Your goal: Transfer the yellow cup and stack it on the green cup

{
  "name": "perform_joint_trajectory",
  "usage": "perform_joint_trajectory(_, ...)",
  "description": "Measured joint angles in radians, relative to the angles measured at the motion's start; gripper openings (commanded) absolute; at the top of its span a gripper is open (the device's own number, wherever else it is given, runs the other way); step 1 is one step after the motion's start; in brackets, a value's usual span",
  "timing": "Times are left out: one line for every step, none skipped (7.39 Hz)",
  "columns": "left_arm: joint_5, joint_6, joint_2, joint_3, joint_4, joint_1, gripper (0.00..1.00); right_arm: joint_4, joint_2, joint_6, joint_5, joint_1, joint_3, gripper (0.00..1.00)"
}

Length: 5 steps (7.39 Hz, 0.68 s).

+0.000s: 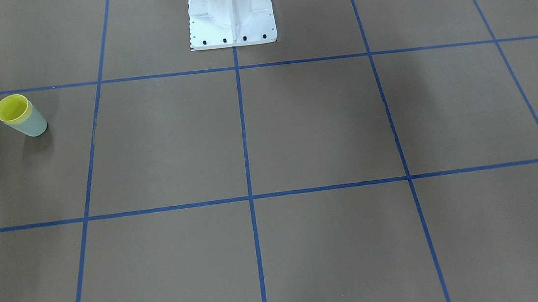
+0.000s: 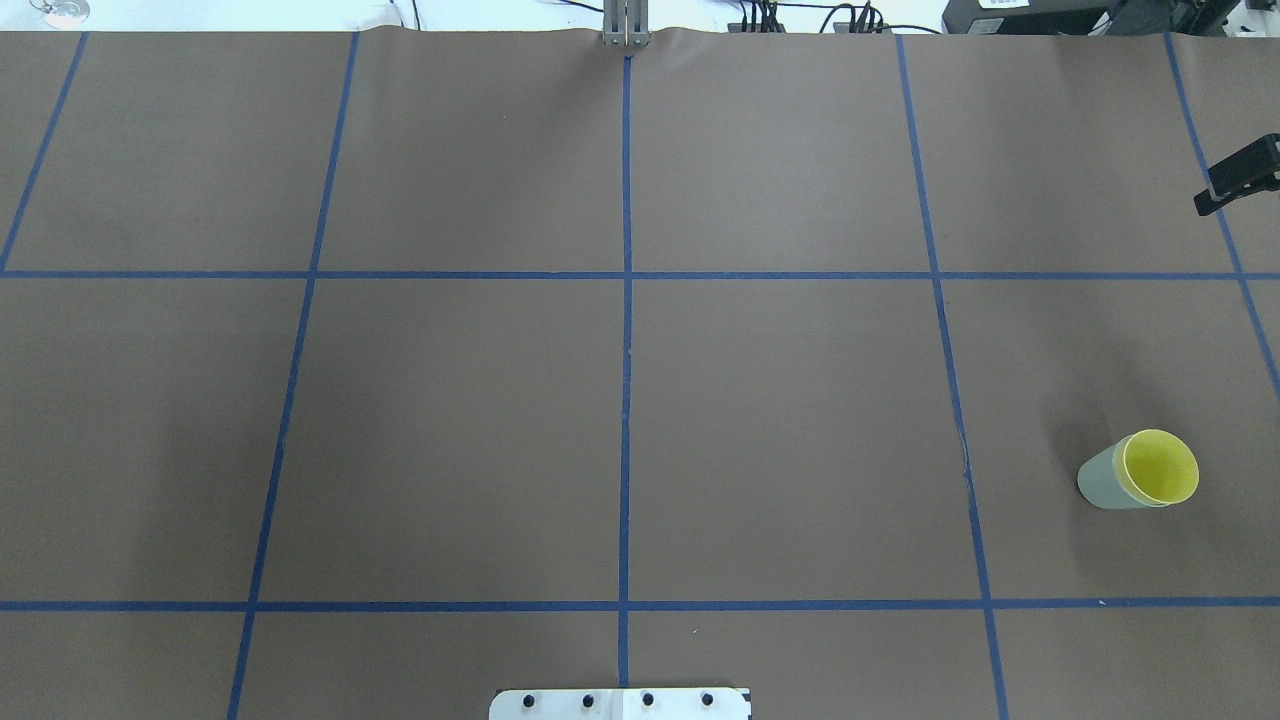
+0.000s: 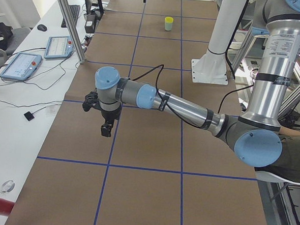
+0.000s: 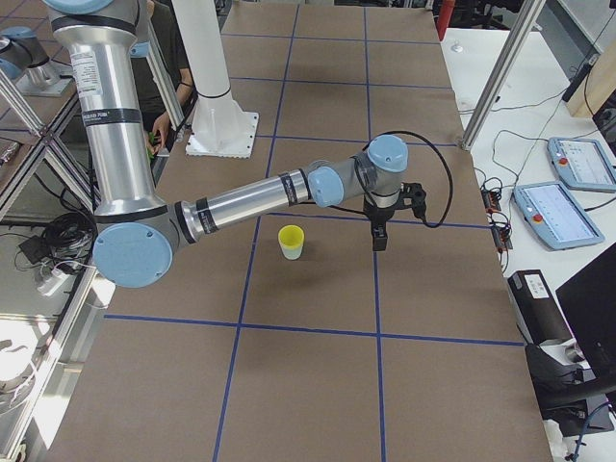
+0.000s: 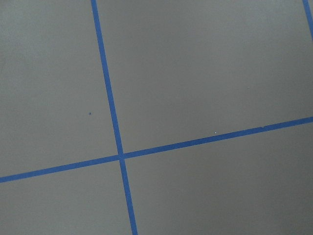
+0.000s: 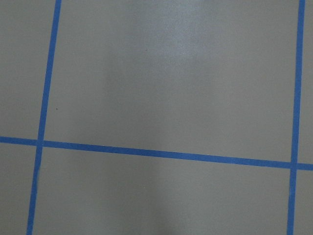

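Right, I'm looking at the yellow cup (image 2: 1160, 468) sitting down inside the green cup (image 2: 1100, 485), only its rim showing above the green, and the pair stands upright toward the right end of the table (image 2: 780, 430), a little on the robot's side of the middle. To my eye the stack is made, so the job now is a clean finish. I want any move up and away from the cups with no sideways sweep, because a light plastic stack like that would tip at a nudge. The right arm (image 4: 250, 200) reaches out low across the table with its wrist turned down, and the right gripper (image 4: 378, 239) hangs near the stack on the operators' side, apart from it. The left arm (image 3: 186, 108) stretches out the same way, and the left gripper (image 3: 106, 130) hangs over bare paper far from the cups. I can't tell whether either claw is released or clenched, as both wrist cameras show only paper and blue tape (image 5: 110, 112).
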Motion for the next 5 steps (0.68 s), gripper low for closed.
perform_joint_trajectory(-0.002,-0.001,-0.001,0.001,0.001,0.001,1.0,0.001,-0.002,0.0,-0.004,0.002,0.004,1.0)
perform_joint_trajectory(-0.005,-0.002,-0.001,0.002,0.003,0.001,1.0,0.003,-0.004,0.0,-0.008,0.002,0.008,1.0)
perform_joint_trajectory(-0.007,-0.002,-0.002,0.003,0.004,0.002,1.0,0.003,-0.004,0.002,-0.01,0.003,0.013,1.0)
perform_joint_trajectory(-0.007,-0.002,-0.002,-0.002,0.005,0.002,1.0,0.003,-0.004,0.003,-0.011,0.003,0.013,1.0)
perform_joint_trajectory(-0.008,-0.002,-0.002,-0.005,0.005,0.003,1.0,0.003,-0.006,0.003,-0.011,0.003,0.012,1.0)
